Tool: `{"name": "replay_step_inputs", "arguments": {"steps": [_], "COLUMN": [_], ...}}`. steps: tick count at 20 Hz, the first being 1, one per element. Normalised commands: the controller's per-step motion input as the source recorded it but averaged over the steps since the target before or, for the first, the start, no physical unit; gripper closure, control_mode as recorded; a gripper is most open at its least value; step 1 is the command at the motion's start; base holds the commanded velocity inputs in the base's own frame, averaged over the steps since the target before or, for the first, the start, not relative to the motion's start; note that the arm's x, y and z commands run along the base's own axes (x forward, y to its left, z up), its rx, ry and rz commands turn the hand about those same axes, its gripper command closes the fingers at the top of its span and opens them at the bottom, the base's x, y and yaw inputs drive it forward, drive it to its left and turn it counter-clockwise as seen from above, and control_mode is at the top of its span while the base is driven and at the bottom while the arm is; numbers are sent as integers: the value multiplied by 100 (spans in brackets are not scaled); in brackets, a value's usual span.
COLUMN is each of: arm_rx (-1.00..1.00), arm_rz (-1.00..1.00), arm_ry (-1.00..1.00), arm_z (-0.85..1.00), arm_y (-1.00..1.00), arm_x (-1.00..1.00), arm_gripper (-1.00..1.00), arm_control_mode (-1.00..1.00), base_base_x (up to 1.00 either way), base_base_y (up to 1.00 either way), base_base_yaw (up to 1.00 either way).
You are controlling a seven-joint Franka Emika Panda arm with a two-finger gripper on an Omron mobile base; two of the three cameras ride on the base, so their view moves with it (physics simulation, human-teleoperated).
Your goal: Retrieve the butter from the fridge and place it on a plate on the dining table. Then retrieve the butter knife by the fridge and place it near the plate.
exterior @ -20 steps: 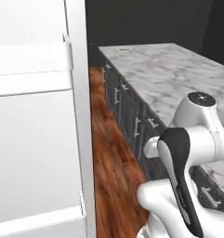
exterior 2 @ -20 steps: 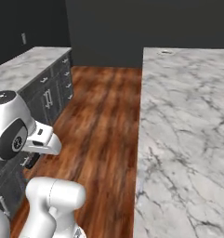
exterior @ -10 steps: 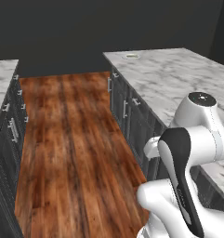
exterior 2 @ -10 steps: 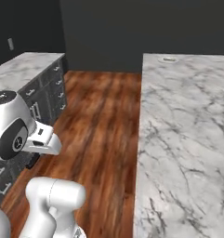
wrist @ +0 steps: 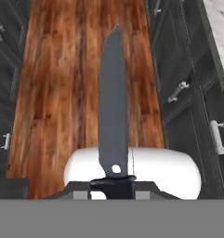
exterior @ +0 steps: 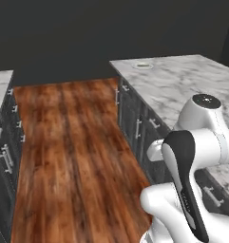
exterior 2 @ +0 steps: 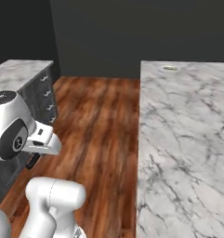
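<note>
Item one, the pincer (wrist: 114, 188): we record it clamped on the butter knife (wrist: 113, 107) at the black handle, its jaws drawn close together. The grey blade runs straight out from the grip, pointed tip far from the hand, over the wood floor (wrist: 71, 83).

Item two, task standing: with the knife in the grip and carried over open floor, we judge the second half of the errand under way. The plate (exterior 2: 169, 68) sits at the far end of the dining table (exterior 2: 187, 139), small and pale with something greenish on it; we take that for the butter but cannot confirm it. Left to do: bring the knife to that far end and lay it near the plate.

Item three, surroundings: the table lies to the right, dark cabinet fronts (exterior: 135, 123) with grey handles beneath its near edge. A smaller marble counter (exterior 2: 18, 72) with drawers stands to the left. A dark wall (exterior: 111, 33) closes the far side.

Item four, obstructions: we list nothing on the floor aisle between.
</note>
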Motion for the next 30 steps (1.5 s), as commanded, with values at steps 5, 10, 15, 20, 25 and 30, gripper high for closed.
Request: {"name": "replay_step_inputs", "arguments": {"steps": [5,10,15,20,25,30], "arm_rx": [0,0,0,0,0,0], "arm_rz": [0,0,0,0,0,0], "arm_ry": [0,0,0,0,0,0], "arm_z": [0,0,0,0,0,0], "arm_y": [0,0,0,0,0,0], "arm_x": [0,0,0,0,0,0], "arm_gripper": [100,100,100,100,100,100], "arm_control_mode": [100,100,100,100,100,100], "base_base_x": [100,100,100,100,100,86], "base_base_y": [34,55,61,67,58,39], "base_base_yaw": [-7,-15,-23,-33,-51,-64]}}
